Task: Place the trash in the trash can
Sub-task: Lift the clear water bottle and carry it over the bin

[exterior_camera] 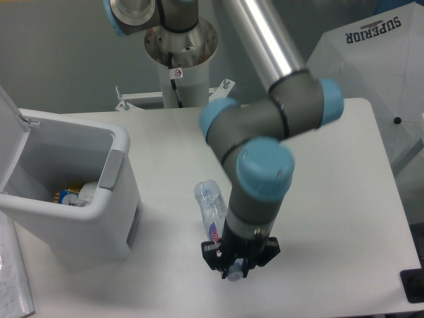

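Clear plastic bottle (pixel 211 213) held above table, claw (pixel 236 267) closed around cap end.

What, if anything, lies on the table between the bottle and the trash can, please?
Nothing: in the camera view the table is bare between the bottle and the trash can. The gripper is at the bottle's cap end.

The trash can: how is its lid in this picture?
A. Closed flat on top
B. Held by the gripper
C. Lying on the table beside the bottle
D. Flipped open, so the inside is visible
D. The trash can has its lid swung up at the left, and some items can be seen at the bottom inside.
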Controlling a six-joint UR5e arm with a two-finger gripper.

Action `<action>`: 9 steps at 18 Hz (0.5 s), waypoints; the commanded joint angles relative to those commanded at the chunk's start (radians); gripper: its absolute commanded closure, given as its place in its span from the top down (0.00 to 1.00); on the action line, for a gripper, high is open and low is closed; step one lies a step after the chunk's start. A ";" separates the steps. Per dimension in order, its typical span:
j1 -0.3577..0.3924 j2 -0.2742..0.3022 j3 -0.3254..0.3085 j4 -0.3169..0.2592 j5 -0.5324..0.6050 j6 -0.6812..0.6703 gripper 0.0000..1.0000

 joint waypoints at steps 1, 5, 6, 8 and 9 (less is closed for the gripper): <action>0.006 0.023 0.000 0.035 -0.066 -0.003 0.20; 0.025 0.103 0.002 0.112 -0.252 -0.003 0.20; 0.026 0.118 0.002 0.123 -0.274 -0.002 0.20; 0.023 0.140 0.014 0.152 -0.289 -0.003 0.20; 0.020 0.146 0.020 0.164 -0.295 -0.003 0.20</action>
